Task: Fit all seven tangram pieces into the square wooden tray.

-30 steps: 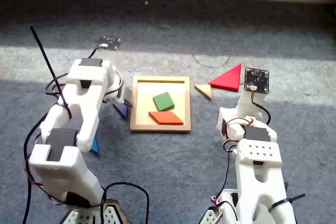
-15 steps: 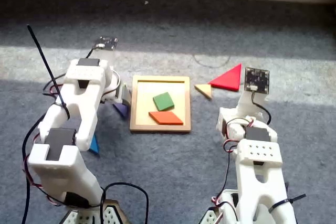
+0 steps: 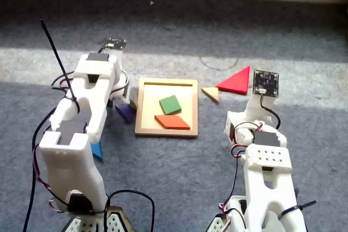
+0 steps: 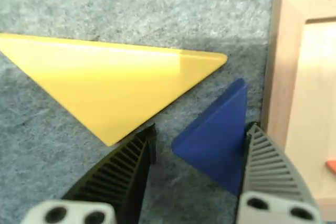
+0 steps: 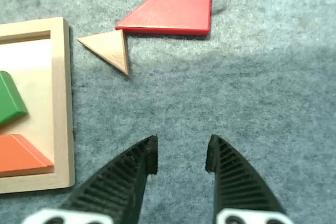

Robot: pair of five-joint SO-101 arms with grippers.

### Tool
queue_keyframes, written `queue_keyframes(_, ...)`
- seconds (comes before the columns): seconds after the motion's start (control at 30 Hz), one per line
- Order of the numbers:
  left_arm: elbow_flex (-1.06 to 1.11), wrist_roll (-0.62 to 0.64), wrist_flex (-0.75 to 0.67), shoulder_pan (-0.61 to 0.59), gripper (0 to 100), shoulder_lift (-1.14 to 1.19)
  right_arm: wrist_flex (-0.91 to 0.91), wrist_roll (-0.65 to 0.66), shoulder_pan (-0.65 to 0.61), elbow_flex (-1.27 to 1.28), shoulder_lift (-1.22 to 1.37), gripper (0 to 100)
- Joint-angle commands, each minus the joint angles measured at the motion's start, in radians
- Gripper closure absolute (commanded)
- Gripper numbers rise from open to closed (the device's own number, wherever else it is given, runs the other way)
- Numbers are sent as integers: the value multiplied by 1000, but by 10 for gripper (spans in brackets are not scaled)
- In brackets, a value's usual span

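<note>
Markings: the print on the small camera board (image 3: 265, 82) at the right wrist was too small to read.
Bench: the bench (image 3: 179, 183) was covered in grey felt.
Left arm pose: it was stretched forward along the left side of the wooden tray (image 3: 166, 132), with the wrist pitched down toward the felt.
Left end effector (image 4: 200, 129): the fingers were spread wide, low over the bench, and straddled the dark blue triangle (image 4: 218, 140). The pale finger (image 4: 262, 156) sat at the triangle's tray-side edge. The black finger (image 4: 128, 163) stood just clear of the opposite corner. No piece was clamped.
Dark blue triangle position: it lay flat on the felt, just beside the tray's outer rim.
Yellow triangle (image 4: 110, 85): this large piece lay flat on the felt with one tip close to the dark blue triangle. The two did not touch.
Light blue piece (image 3: 97, 150): it lay on the felt, partly hidden by the left arm.
Right arm pose: it was folded back to the right of the tray, with the wrist aimed at the felt.
Right end effector (image 5: 182, 140): the fingers were parted over bare felt and held nothing.
Tray contents: a green square (image 3: 170, 104) and an orange parallelogram (image 3: 172, 122) lay inside, near each other.
Red triangle (image 3: 237, 81): it lay on the felt to the right of the tray, ahead of the right end effector.
Tan triangle (image 3: 211, 93): this small piece lay between the tray and the red triangle, close to the latter.
</note>
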Motion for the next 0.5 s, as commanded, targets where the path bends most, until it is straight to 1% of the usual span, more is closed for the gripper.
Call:
queue_keyframes(0.0, -50, 6, 31, 41, 820, -2, -19, 11, 12, -4, -27, 847)
queue_keyframes(0.13, -50, 6, 83, 58, 835, -1, -19, 11, 13, -4, -27, 847)
queue_keyframes(0.47, -59, 11, 106, 38, 835, -8, -19, 11, 13, -5, -27, 847)
